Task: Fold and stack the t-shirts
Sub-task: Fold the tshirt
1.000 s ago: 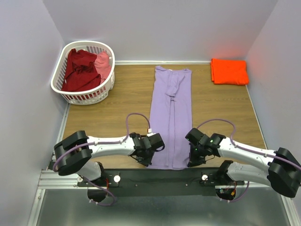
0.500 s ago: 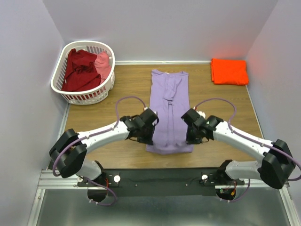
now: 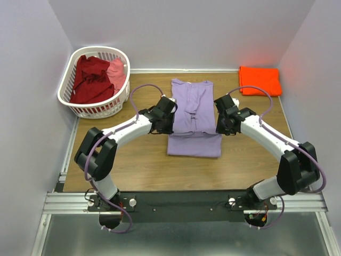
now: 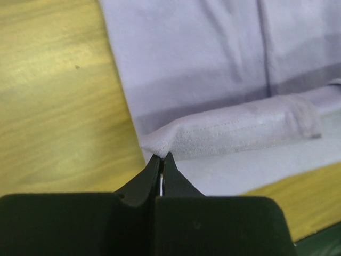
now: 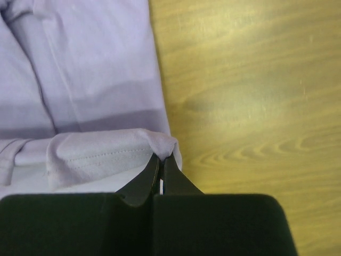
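Purple shirt (image 3: pixel 193 106) lies mid-tabletop (image 3: pixel 133 160), with its near end doubled back over itself. Left tool (image 4: pixel 161 158) and right tool (image 5: pixel 161 159) are each pinched tight on a hem corner. Orange shirt (image 3: pixel 260 81) sits folded far right. Red shirt (image 3: pixel 89 79) and pink shirt (image 3: pixel 117 68) are in the basket (image 3: pixel 68 74).

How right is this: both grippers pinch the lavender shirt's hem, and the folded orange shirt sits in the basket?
One error: the orange shirt lies folded on the table, far right, not in the basket, as the top view shows. Left gripper and right gripper do pinch the hem of the lavender shirt.
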`<state>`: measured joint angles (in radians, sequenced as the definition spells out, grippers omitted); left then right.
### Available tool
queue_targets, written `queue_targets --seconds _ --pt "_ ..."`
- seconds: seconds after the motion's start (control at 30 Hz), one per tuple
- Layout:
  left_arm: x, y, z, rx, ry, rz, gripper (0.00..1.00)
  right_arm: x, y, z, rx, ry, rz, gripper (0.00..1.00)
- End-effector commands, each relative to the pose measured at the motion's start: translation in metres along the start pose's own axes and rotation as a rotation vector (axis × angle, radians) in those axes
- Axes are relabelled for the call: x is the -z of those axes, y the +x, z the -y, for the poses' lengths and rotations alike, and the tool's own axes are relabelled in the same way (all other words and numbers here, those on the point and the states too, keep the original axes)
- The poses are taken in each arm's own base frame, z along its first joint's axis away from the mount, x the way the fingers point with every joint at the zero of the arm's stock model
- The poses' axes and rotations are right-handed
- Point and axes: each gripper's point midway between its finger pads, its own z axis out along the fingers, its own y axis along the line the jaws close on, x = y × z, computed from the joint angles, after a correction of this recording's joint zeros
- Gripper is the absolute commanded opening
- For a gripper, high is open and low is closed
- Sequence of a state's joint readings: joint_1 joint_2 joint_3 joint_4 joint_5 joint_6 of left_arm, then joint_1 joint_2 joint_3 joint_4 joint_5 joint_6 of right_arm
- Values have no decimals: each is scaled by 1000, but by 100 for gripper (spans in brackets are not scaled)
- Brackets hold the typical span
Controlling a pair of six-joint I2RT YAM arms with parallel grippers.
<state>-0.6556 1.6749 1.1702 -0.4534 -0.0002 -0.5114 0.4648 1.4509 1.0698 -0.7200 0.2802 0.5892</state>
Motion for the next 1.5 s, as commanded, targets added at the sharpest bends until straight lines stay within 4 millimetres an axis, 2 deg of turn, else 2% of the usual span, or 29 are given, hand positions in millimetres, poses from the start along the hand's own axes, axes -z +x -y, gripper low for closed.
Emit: queue_targets --seconds 0.0,0.1,0.2,0.27,0.43,0.5,0.63,1.0,1.2,1.47 --pt "-13 -23 -13 -30 -34 52 0 -15 -31 4 22 33 81 1" --pt "-21 -38 -16 -24 -38 80 0 -20 -47 2 26 25 116 1" --pt "-28 -42 -21 -22 -47 76 0 -27 -54 1 34 24 115 1" --pt "-29 -52 -23 -14 -48 94 0 -30 -64 -2 36 15 131 1" --pt "-34 -68 -30 -10 -57 117 0 -47 -75 -6 40 16 135 0" --pt "-40 -69 -34 -8 -66 109 0 -51 -80 -9 38 9 142 1" --pt "-47 -77 -37 -5 -69 123 0 -64 -82 -8 36 14 131 0" --pt "-65 -83 -43 4 -73 123 0 -88 -87 -3 22 25 128 0" --pt "-72 -82 -47 15 -85 120 0 -96 -86 4 17 34 126 1" --pt "-75 -82 -52 28 -96 131 0 -101 -87 -1 13 16 126 1"
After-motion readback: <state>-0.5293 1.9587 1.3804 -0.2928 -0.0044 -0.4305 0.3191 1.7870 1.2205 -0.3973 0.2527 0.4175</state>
